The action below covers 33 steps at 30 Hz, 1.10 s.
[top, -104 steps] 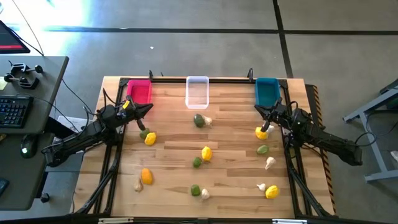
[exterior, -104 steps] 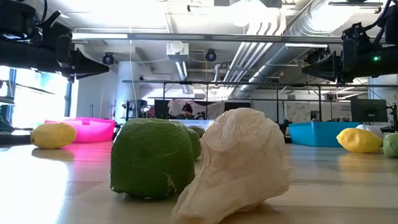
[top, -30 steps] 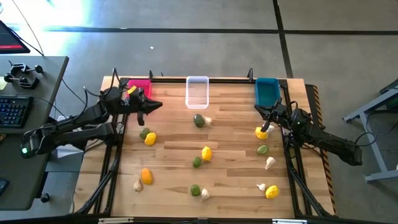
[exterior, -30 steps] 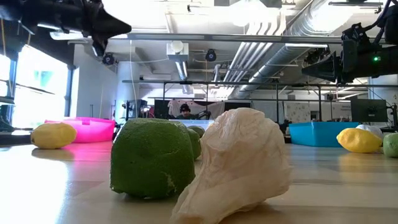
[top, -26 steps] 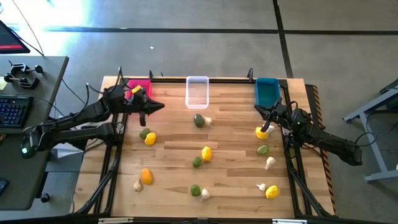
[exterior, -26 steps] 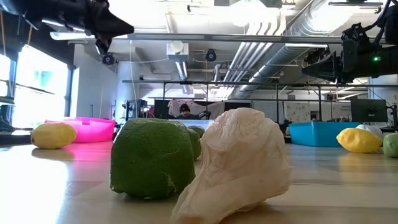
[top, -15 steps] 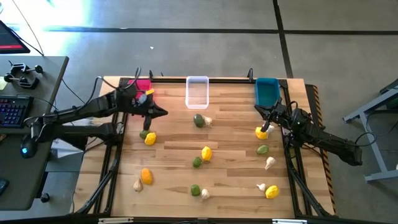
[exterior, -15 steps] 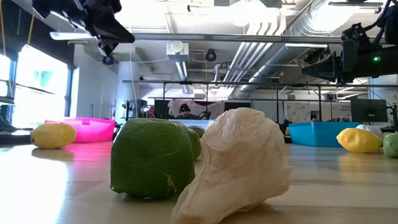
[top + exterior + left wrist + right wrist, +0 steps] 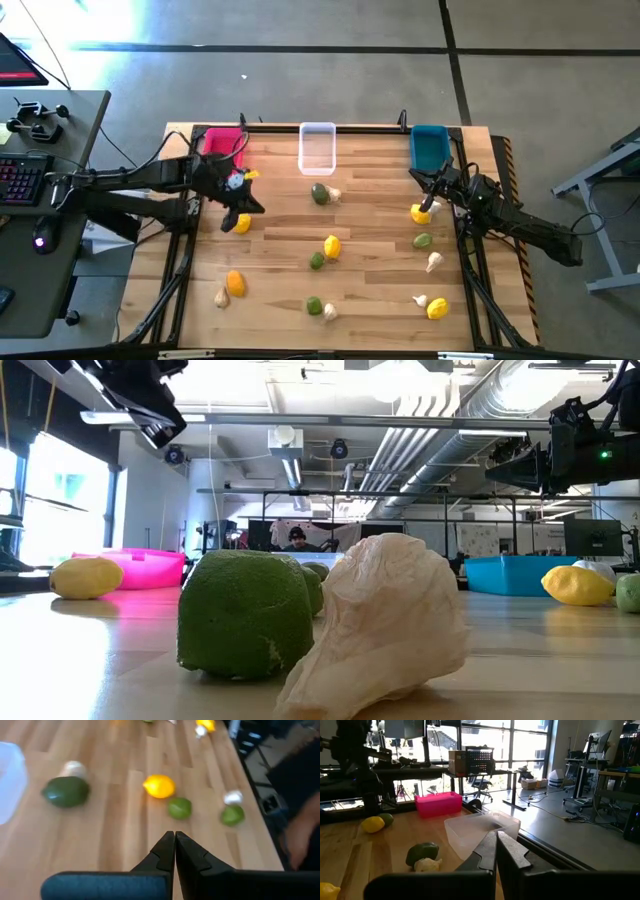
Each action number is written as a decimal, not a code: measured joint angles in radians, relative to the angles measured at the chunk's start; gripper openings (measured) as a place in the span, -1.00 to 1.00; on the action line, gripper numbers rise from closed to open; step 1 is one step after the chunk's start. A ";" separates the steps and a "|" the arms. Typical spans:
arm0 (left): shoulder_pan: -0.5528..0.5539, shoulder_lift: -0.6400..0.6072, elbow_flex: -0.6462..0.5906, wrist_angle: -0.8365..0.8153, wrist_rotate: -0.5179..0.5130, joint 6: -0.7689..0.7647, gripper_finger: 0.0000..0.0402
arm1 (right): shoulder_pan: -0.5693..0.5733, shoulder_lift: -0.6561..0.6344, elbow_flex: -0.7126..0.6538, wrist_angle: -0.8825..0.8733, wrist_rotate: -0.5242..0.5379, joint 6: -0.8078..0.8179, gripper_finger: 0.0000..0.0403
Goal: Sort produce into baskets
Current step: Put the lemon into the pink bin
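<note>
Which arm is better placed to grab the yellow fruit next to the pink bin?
Left. The left gripper hangs beside that yellow fruit, below the pink bin; the right gripper waits near the teal bin.

Even, bright overhead light; a blue-white glare patch lies on the floor at the high view's upper left. In the low view ceiling lamps and a window blow out, and the near lime is softly focused. The left wrist view is motion-blurred throughout. In the right wrist view daylight enters through windows; the table shows soft shadows.
</note>
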 joint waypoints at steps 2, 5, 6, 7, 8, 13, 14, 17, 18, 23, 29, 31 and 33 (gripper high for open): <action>-0.041 0.000 0.000 0.003 0.000 0.000 -1.00 | 0.000 0.000 0.000 0.000 0.000 0.000 -1.00; -0.103 0.000 0.000 0.007 0.000 0.000 -1.00 | 0.000 0.000 0.000 0.000 0.000 0.000 -1.00; -0.123 0.000 0.000 0.007 0.000 0.000 -1.00 | 0.000 0.000 0.000 0.000 0.000 0.000 -1.00; -0.142 0.000 0.000 0.007 0.001 -0.001 -1.00 | 0.000 0.000 0.000 0.000 0.000 0.000 -1.00; -0.160 0.000 0.000 0.007 0.001 -0.002 -1.00 | 0.000 0.000 0.000 0.000 0.000 0.000 -1.00; -0.230 0.000 0.000 0.007 0.001 -0.008 -1.00 | 0.000 0.000 0.000 0.000 0.000 0.000 -1.00; -0.245 0.000 0.000 0.007 0.001 -0.016 -1.00 | 0.000 0.000 0.000 0.000 0.000 0.000 -1.00; -0.299 0.000 0.000 0.005 0.000 -0.013 -1.00 | 0.000 0.000 0.000 0.000 0.000 0.000 -1.00; -0.323 0.000 0.000 0.005 -0.001 -0.001 -1.00 | 0.000 0.000 0.000 0.000 0.000 0.000 -1.00; -0.491 0.012 0.000 0.005 -0.155 0.025 -1.00 | 0.000 0.000 0.000 0.000 0.000 0.000 -1.00; -0.672 0.099 0.000 0.007 -0.252 -0.032 -1.00 | 0.000 0.000 0.000 0.000 0.000 0.000 -1.00; -0.720 0.142 0.000 0.006 -0.259 -0.065 -1.00 | 0.000 0.000 0.000 0.000 0.000 0.000 -1.00; -0.764 0.185 0.000 0.003 -0.266 -0.094 -0.98 | 0.000 0.000 0.000 0.000 0.000 0.000 -1.00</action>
